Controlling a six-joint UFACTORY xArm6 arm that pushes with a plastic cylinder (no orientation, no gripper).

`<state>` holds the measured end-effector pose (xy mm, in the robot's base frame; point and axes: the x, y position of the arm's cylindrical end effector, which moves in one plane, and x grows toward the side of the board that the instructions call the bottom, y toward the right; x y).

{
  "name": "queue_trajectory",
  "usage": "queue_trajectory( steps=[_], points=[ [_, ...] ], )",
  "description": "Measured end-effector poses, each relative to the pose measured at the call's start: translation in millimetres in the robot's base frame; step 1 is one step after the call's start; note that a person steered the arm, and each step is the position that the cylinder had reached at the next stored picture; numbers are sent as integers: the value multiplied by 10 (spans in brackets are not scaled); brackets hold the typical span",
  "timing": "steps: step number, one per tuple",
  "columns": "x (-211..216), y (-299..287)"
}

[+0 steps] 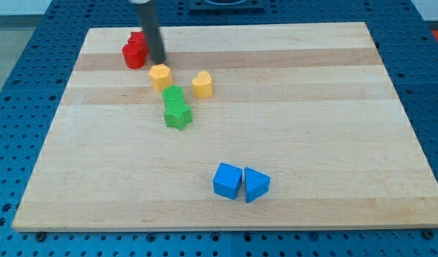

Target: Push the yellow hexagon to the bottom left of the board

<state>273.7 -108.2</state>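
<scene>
my tip (159, 62) just above yellow hexagon (160, 76)

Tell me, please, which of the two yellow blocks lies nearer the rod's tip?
The yellow hexagon block, just below my tip; the yellow heart-shaped block sits farther toward the view's right.

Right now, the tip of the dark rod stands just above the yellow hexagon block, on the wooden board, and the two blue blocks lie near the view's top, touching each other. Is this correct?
Not quite. My tip does stand just above the yellow hexagon block on the wooden board, but the two touching blocks, the blue cube and the blue wedge-shaped block, lie near the view's bottom, as the camera view shows.
</scene>
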Motion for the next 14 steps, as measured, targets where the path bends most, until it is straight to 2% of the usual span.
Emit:
queue_trajectory(
  steps=[1,2,3,4,5,7,9,13,14],
  points=[
    [38,483],
    [560,213],
    [649,-84],
    [516,-209],
    [558,-331],
    [1004,-427],
    [1246,-744],
    [2452,-798],
    [2600,-888]
  ],
)
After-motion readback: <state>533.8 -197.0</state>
